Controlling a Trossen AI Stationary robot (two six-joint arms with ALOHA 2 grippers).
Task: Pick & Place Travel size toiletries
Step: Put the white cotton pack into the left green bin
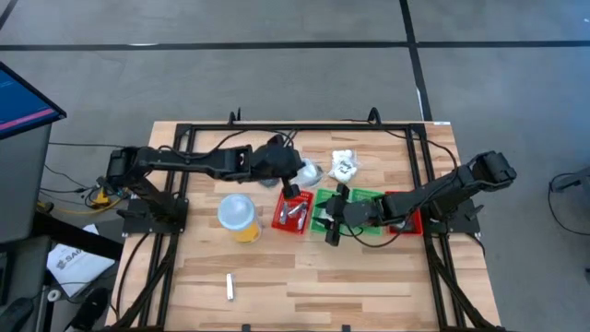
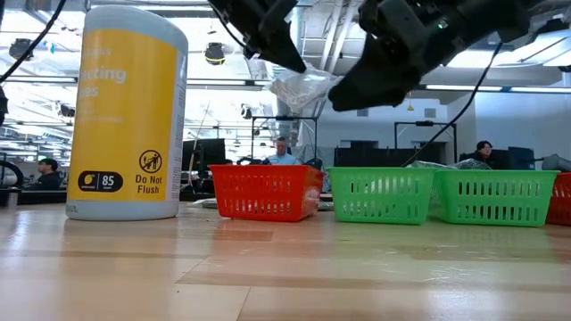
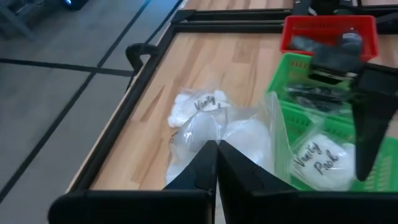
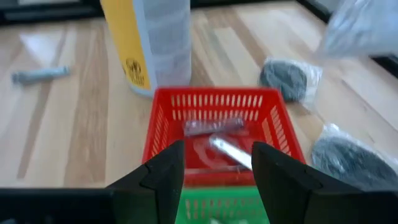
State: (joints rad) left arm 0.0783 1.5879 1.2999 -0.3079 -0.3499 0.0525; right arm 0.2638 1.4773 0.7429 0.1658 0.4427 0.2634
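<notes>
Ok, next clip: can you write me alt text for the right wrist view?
The right claw, open, hovers in front of a red basket holding silvery tubes, with a green basket edge nearer the camera. Behind it stands a yellow canister; dark grey discs in clear bags lie to one side, and a lone tube rests on the wooden table.

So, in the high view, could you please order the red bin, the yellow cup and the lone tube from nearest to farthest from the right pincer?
Measured from the right pincer:
1. the red bin, right beside it, toward the left arm.
2. the yellow cup, beyond the red bin.
3. the lone tube, alone on bare wood near the picture's lower edge.
</notes>
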